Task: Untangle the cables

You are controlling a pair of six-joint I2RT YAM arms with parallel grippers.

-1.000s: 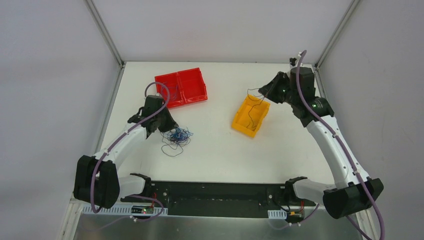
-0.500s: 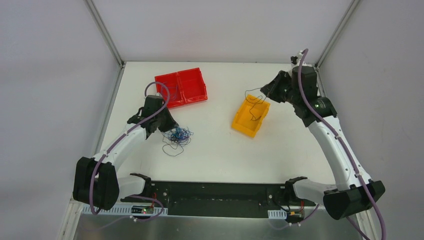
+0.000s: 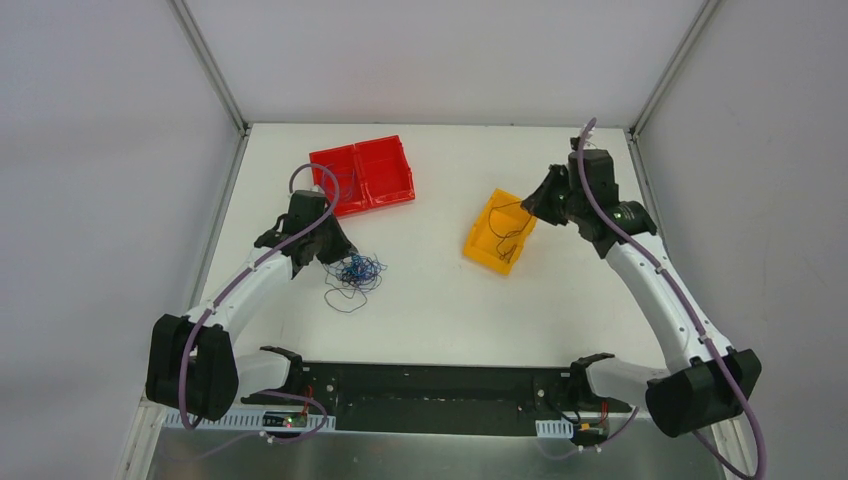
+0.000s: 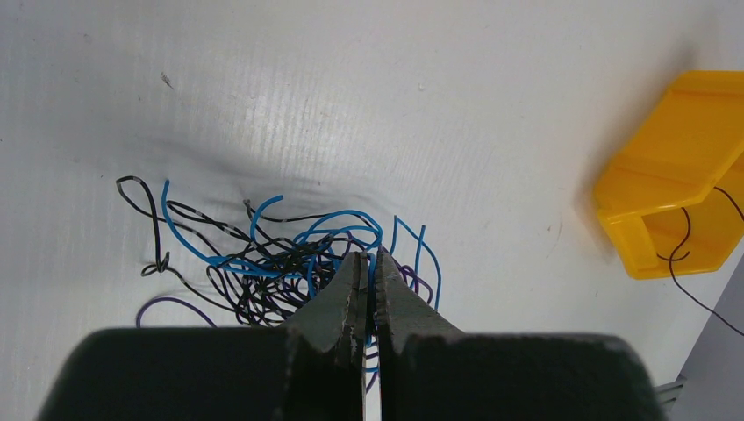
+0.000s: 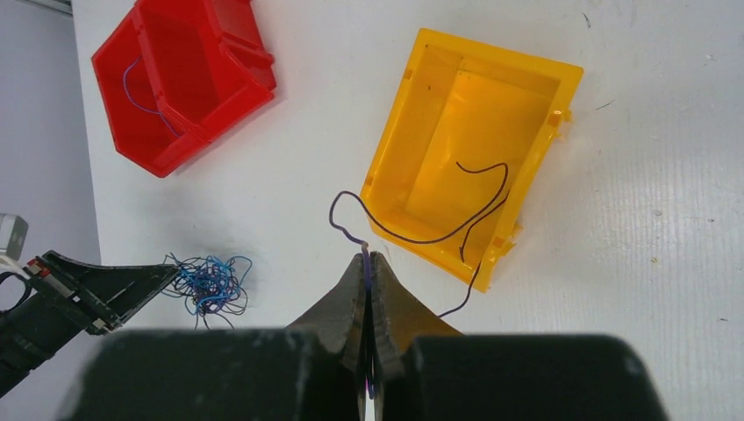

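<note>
Cables [image 3: 355, 271] lie tangled on the desk [image 3: 430, 300], left of centre in the top view. Left hand [image 4: 368, 256] is closed on strands of this tangle. Right hand [image 5: 368, 257] is clamped on one dark cable [image 5: 421, 242], which trails into the yellow bin [image 5: 491, 57].

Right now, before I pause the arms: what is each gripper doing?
Left gripper: closed, apparently pinching strands in the cable tangle.
Right gripper: closed on a dark wire that trails across the yellow bin.
</note>
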